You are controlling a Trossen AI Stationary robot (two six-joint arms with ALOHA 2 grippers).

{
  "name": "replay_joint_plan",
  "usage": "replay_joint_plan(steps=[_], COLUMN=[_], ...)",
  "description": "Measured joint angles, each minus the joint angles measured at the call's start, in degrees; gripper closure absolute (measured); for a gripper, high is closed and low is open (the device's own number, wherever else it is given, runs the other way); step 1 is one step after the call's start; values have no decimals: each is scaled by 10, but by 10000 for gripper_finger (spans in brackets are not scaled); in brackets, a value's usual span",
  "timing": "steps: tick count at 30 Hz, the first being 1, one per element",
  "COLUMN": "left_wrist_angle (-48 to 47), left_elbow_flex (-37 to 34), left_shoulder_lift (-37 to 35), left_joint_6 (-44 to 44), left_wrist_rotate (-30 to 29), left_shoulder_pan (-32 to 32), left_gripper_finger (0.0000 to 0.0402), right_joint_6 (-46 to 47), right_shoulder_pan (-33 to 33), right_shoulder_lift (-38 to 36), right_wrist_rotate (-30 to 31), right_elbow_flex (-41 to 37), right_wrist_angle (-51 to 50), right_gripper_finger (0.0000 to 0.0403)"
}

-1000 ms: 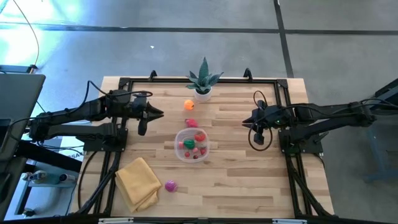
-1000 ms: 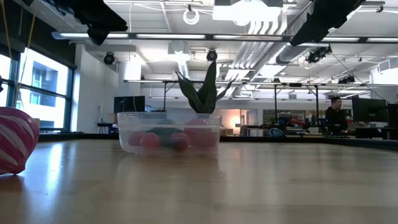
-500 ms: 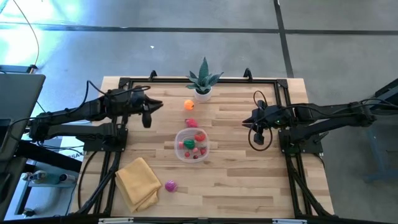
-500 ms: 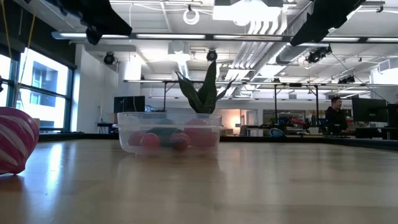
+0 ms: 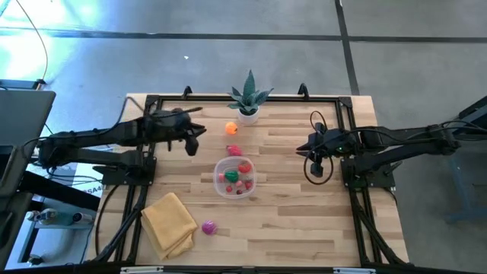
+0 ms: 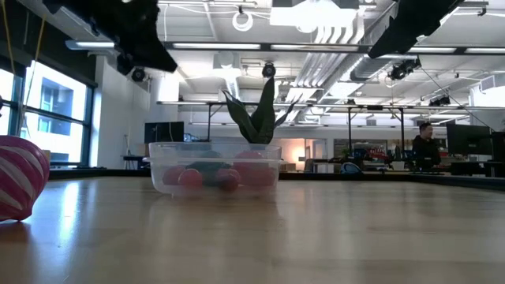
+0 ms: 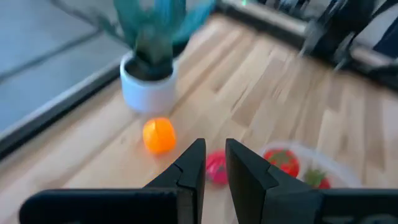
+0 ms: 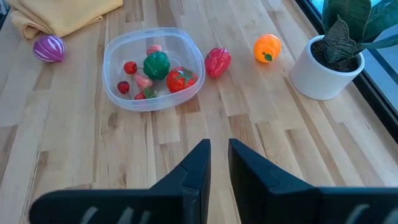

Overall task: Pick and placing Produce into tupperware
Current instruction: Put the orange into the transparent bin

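Note:
The tupperware (image 5: 235, 176), a round clear tub, stands mid-table on its base and holds several pieces of produce, red, green and pink. Loose on the wood lie an orange piece (image 5: 231, 129), a pink-red piece (image 5: 233, 151) beside the tub's far side, and a magenta piece (image 5: 209, 227) near the front. My left gripper (image 7: 214, 155) hovers slightly open above the table, left of the orange piece (image 7: 159, 135) and pink-red piece (image 7: 216, 167). My right gripper (image 8: 219, 149) hangs slightly open over the table's right part, facing the tupperware (image 8: 112, 87).
A spiky plant in a white pot (image 5: 249, 113) stands at the far edge, close behind the orange piece. A folded yellow cloth (image 5: 169, 223) lies at the front left, beside the magenta piece. A dark frame (image 5: 346, 122) runs round the tabletop. Bare wood lies between tub and right arm.
My left gripper has reached toward the table's right, nearer the orange piece, sinking a little and rolling at the wrist. It has stayed slightly open. The right arm and the produce have kept still.

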Motion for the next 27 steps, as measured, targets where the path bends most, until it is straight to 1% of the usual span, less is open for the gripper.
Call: replay_joint_plan(steps=[2,4,9,11,13,15,18,22,27], left_wrist_angle=[-10,-28,-136,-186,-238,-269,-315,-340,-343], left_elbow_flex=[16,48,178,238,295,347,407,450,469], left_shoulder_lift=[36,75,190,240,289,341,409,484,548], left_joint_6=[-6,-6,-5,-6,-8,-14,-20,-21,-25], left_wrist_rotate=[0,0,0,5,23,49,87,114,112], left_shoulder_pan=[0,0,1,15,30,44,64,72,72], left_gripper_finger=[348,348,348,348,348,348,348,333,280], right_joint_6=[0,0,0,0,0,0,0,0,0], right_shoulder_pan=[0,0,0,0,0,0,0,0,0], right_shoulder_lift=[0,0,0,0,0,0,0,0,0], right_wrist_rotate=[0,0,0,0,0,0,0,0,0], right_elbow_flex=[0,0,0,0,0,0,0,0,0], right_wrist_angle=[0,0,0,0,0,0,-1,0,0], right_gripper_finger=[356,356,356,356,356,356,356,356,356])
